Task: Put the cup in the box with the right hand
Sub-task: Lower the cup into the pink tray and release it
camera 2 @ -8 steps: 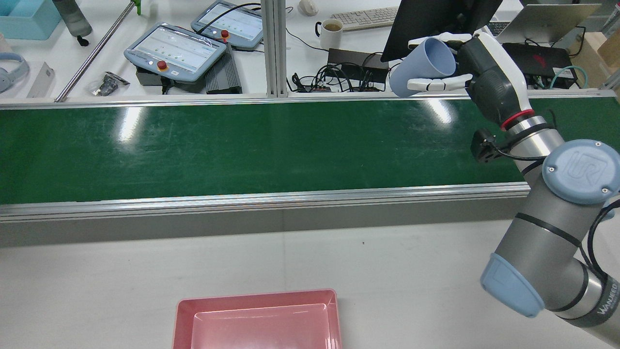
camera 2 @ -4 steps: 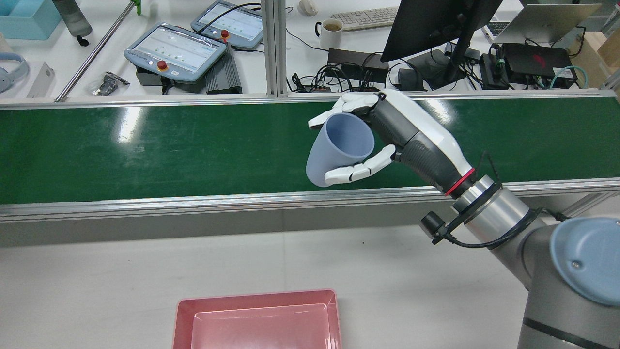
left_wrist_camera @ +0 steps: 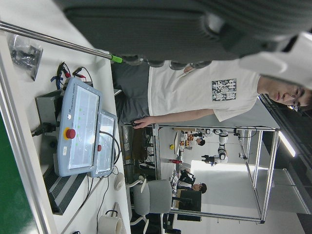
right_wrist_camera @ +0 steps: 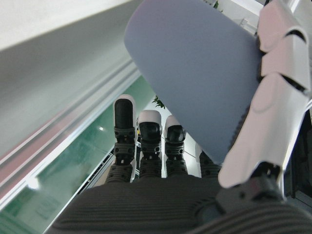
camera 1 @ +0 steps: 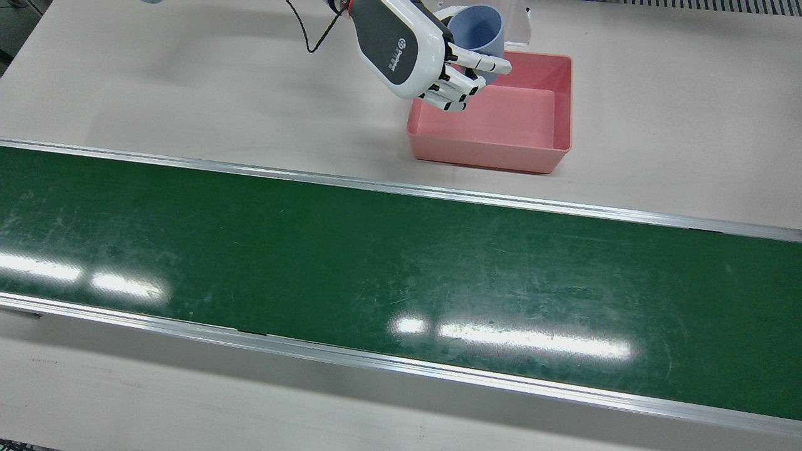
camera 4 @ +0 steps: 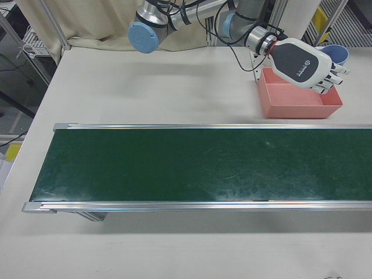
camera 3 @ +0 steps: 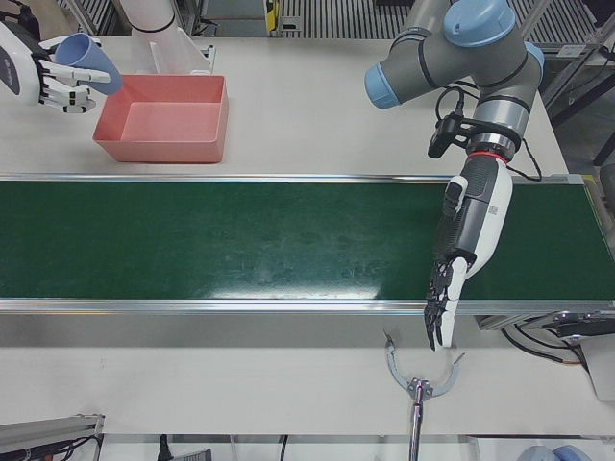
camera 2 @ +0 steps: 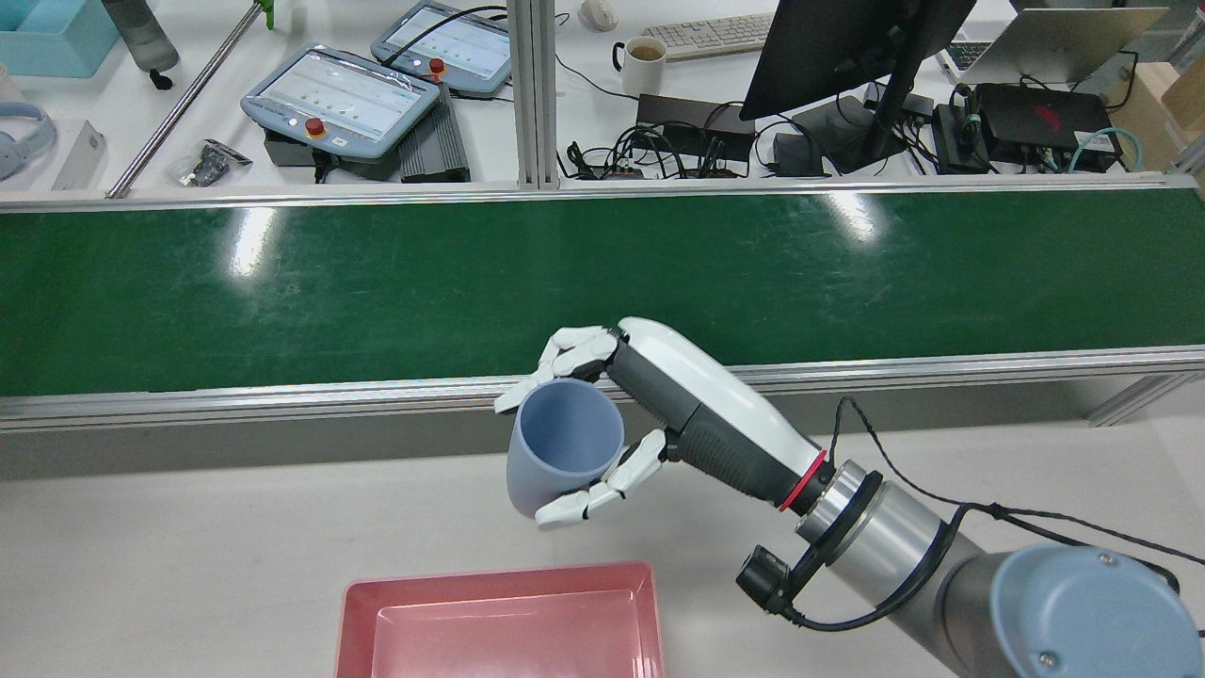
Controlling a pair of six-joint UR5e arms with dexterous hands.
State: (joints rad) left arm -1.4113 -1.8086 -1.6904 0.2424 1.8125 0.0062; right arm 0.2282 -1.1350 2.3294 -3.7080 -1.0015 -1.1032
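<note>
One hand (camera 2: 602, 433) gripping cup (camera 2: 562, 443), box (camera 1: 501, 119) near

Right robot hand (camera 2: 602, 424) came back across the belt (camera 2: 377, 282) toward the robot and down. It started over the belt's far edge at the rear view's right, was mid-belt half a second back, and ended over the near belt rail and the white bench (camera 2: 188, 556), just short of the pink box (camera 2: 499, 621). Cup (camera 2: 563, 444) travelled with it, grip unchanged, mouth up toward the rear camera and tilted. The forearm swung from pointing away from the robot to pointing left in the rear view. In the front view the cup (camera 1: 476, 28) sat over the box's (camera 1: 539, 138) far left corner.
</note>
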